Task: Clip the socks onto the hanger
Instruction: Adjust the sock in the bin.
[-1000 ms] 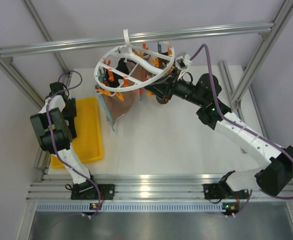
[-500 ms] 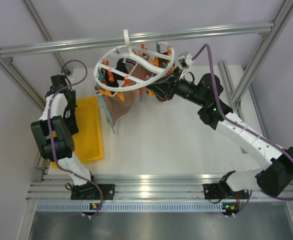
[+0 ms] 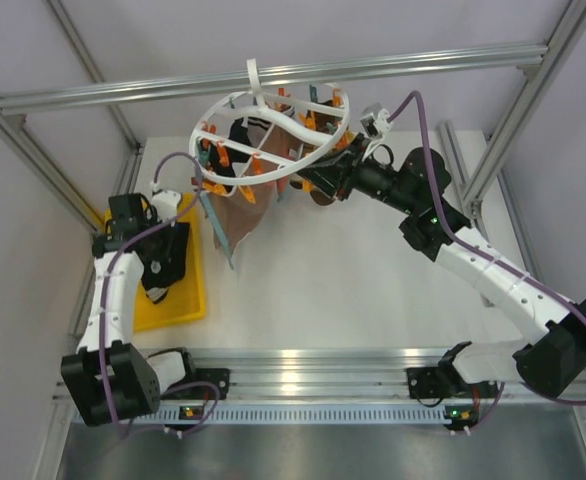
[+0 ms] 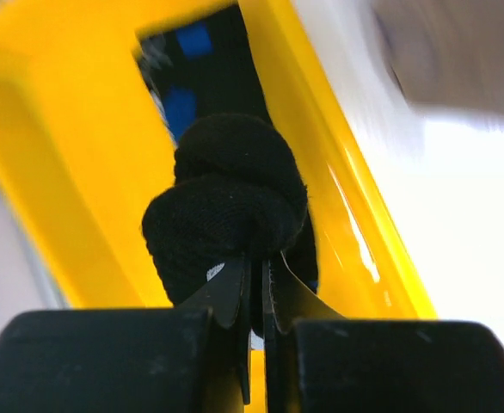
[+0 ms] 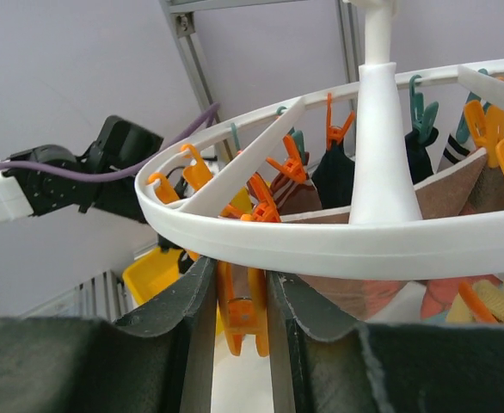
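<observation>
Hanging already are several socks (image 3: pixel 241 212); my left hand (image 4: pixel 256 284) pinches a black fabric sock (image 4: pixel 226 206), right hand (image 5: pixel 240 288) squeezes an orange plastic clip (image 5: pixel 242 325).

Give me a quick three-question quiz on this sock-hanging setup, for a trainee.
1. True or false: the left fingers are shut on a black sock.
2. What sits between the right fingers? A) orange clip B) teal clip C) striped sock
3. What colour is the tray behind the black sock?

Key: 1 true; 2 A; 3 yellow.
</observation>
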Robot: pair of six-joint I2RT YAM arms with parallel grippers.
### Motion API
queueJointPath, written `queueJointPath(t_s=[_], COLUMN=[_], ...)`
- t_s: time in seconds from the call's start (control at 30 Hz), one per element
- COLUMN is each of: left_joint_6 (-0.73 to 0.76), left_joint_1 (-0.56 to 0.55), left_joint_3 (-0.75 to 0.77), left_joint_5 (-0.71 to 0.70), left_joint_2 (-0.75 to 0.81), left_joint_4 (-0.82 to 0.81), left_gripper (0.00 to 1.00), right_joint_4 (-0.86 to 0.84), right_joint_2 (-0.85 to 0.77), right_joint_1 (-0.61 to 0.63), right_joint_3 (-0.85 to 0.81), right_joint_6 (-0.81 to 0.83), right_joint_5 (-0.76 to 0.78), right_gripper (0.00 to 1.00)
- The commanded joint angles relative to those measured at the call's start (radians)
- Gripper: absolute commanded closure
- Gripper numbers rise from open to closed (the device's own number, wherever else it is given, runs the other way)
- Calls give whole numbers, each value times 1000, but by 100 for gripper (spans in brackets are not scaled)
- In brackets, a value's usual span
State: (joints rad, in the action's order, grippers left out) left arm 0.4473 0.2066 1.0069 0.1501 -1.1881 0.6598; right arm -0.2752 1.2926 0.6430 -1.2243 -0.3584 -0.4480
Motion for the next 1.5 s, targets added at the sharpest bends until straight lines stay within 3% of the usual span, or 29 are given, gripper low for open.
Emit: queueJointPath(t_s=[0.0,0.23,0.4,0.57,0.7,0.8,1.0,1.23,1.33,1.47], left_joint_6=[180,303,268,249,150,91,12,-4,11,76], left_joint_1=[-1,-1,8,57,57,59,65,59,21,-36], left_joint_3=[-77,-189,-243,-208,-211,-182,-50,200,272,228], left_joint_5=[111,45,-44,22,-29,-125,-191,-109,-93,-115], left_joint_2=[134,275,194,99,21,-129,-412,-684,-697,-634], left_joint_4=[191,345,373,411,247,169,57,-2,-15,-12], left_gripper=[100,100,100,100,100,100,100,100,100,100], right_joint_4=[1,2,13,30,33,37,48,50,48,47], right_joint_2=[-32,-33,-35,-38,-33,-32,-39,-46,-39,-38], right_joint_1=[-13,-13,-13,-14,-14,-12,-12,-16,-14,-14], right_joint_3=[-3,-4,-6,-11,-12,-18,-14,0,-1,-10], right_joint_6=[21,19,24,38,35,39,55,62,61,62], right_joint_5=[8,9,11,19,23,28,35,42,42,43], right_gripper=[100,100,100,100,100,100,100,100,100,100])
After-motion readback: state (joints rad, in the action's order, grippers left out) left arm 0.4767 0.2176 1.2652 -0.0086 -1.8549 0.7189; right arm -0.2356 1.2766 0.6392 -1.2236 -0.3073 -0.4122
